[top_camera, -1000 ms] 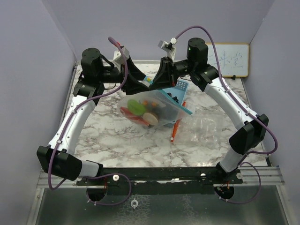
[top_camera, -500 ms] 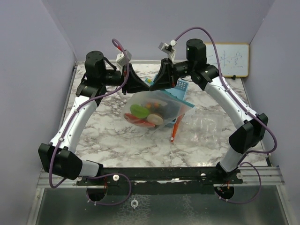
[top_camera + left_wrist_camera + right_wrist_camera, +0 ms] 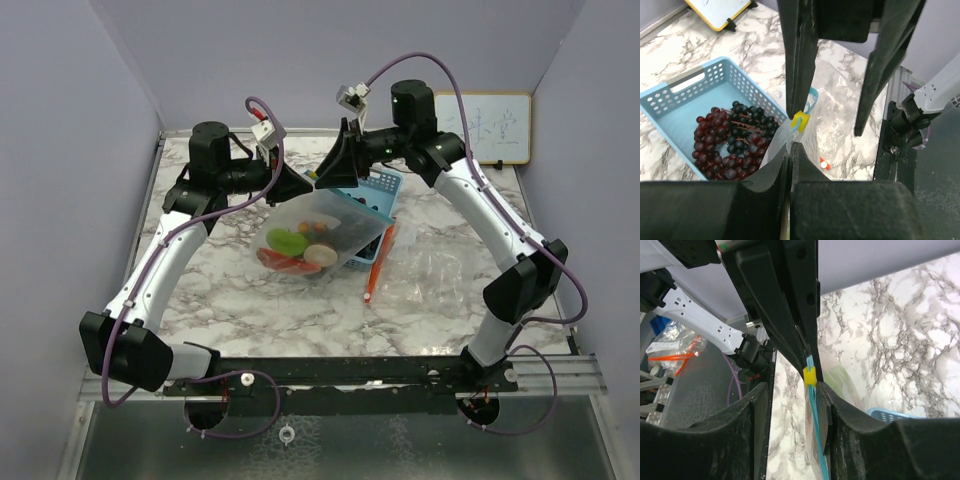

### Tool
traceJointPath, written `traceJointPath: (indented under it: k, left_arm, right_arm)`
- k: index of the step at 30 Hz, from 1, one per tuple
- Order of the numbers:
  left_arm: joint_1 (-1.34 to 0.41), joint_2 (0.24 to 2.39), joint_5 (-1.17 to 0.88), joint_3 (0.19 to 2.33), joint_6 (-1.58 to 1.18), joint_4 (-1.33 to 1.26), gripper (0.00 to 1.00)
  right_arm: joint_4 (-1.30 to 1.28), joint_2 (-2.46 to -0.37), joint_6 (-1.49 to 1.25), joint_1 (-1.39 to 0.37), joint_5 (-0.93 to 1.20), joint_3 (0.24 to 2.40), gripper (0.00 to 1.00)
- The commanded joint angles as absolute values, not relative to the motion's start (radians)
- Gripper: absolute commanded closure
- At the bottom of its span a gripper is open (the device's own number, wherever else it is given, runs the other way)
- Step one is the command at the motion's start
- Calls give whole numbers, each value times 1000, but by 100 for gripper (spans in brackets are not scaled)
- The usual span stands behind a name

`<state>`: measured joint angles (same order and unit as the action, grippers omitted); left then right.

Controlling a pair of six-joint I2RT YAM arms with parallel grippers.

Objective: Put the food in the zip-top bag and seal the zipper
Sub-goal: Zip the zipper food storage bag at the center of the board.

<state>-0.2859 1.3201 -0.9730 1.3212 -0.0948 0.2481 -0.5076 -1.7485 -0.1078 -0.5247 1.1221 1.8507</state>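
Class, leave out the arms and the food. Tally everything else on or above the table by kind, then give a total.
Bags: 2 (held bag, loose bag)
Basket: 1
Whiteboard: 1
Total: 4

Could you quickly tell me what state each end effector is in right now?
Left end effector: shut on the bag's top edge.
Right end effector: open, straddling the yellow slider.

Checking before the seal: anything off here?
Yes. Grapes still sit in the blue basket, yet the left fingers already pinch the top edge of the bag beside the yellow slider. Sealing now would probably leave that food out.
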Motion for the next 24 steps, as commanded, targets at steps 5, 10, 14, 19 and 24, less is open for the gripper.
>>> traceJointPath:
  k: [5,10,14,19,24]
  left_arm:
    - [-288,1284,-926,1309,-75,231,100]
    - [-288,1279,-930,1305,-78,230,100]
    - [-288,1284,-936,1305,-84,222,100]
    - [-288,1287,-939,1309,-86,222,100]
    - [-288,1288,-926,1316,-72,237,100]
  right_arm:
    - [-430,-1816,-154,-532,1154,1924,56]
    - [-402,-1836,-178,-532,1154,1894,56]
    - [-368,-1845,-207,-532,1142,1893,57]
    - [-354,-1854,-221,-532,1138,1910,72]
    - [-331,-1872,-265,-532,1214,1919,93]
